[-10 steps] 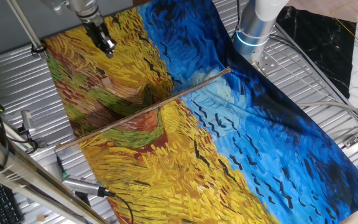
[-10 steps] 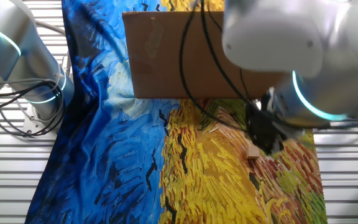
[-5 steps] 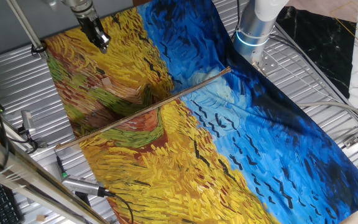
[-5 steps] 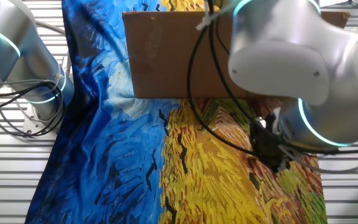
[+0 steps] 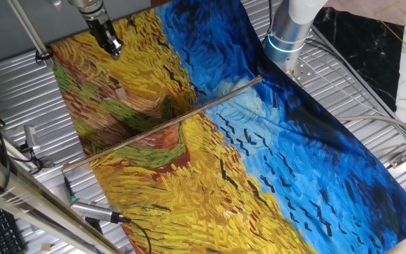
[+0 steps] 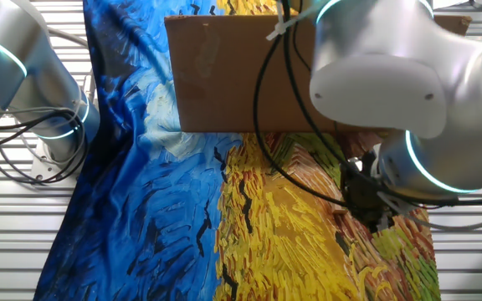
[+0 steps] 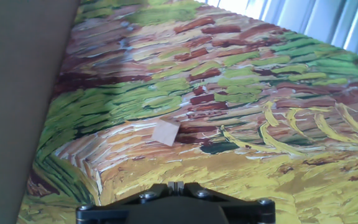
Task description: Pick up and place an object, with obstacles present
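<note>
Gripper (image 5: 113, 48) hovers over the yellow end of the painted cloth (image 5: 210, 134), barely shifted from half a second ago; its fingers are closed. Cube (image 7: 166, 133) lies loose on the cloth below, well apart from the cardboard panel.

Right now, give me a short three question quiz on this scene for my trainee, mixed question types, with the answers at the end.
1. True or false: the cube lies on the cloth, outside the hand.
2. The cardboard panel stands: A across the cloth; B on the cube; C in the hand.
3. Fill in: the hand hangs over the cloth's ___ half.
Key: 1 true; 2 A; 3 yellow.
</note>
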Tool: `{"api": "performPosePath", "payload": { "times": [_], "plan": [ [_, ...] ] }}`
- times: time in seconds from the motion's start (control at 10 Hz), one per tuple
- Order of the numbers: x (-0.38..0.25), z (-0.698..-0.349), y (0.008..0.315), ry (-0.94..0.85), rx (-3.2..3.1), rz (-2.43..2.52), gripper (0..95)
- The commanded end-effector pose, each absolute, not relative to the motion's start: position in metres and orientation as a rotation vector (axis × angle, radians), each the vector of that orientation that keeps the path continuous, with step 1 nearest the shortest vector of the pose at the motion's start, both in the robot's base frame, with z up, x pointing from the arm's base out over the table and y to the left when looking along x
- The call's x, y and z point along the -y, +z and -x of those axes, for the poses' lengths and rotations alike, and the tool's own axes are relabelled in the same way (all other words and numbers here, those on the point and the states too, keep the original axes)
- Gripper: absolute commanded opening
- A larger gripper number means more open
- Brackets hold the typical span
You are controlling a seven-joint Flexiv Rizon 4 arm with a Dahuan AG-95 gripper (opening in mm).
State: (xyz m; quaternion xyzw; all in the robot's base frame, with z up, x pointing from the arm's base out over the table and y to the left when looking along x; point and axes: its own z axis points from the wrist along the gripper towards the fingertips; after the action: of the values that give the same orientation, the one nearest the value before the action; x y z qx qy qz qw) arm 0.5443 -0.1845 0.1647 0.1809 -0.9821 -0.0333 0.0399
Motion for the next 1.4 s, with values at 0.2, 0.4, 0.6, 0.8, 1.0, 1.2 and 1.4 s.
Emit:
{"api": "performPosePath", "payload": {
  "times": [0.2, 0.4, 0.6, 0.8, 1.0, 1.2, 1.4],
  "plan": [
    [0.1816, -0.5413, 0.1678, -0.094, 3.033, -0.552, 0.0],
    [0.1816, -0.5413, 0.1678, -0.082, 3.047, -0.518, 0.0],
    [0.1816, -0.5413, 0.1678, -0.074, 3.074, -0.513, 0.0],
    [0.1816, -0.5413, 0.1678, -0.067, 3.069, -0.512, 0.0],
    [0.1816, -0.5413, 0.1678, -0.075, 3.07, -0.516, 0.0],
    [0.1816, -0.5413, 0.1678, -0.074, 3.071, -0.502, 0.0],
    [0.1816, -0.5413, 0.1678, -0.077, 3.071, -0.497, 0.0]
  ]
}}
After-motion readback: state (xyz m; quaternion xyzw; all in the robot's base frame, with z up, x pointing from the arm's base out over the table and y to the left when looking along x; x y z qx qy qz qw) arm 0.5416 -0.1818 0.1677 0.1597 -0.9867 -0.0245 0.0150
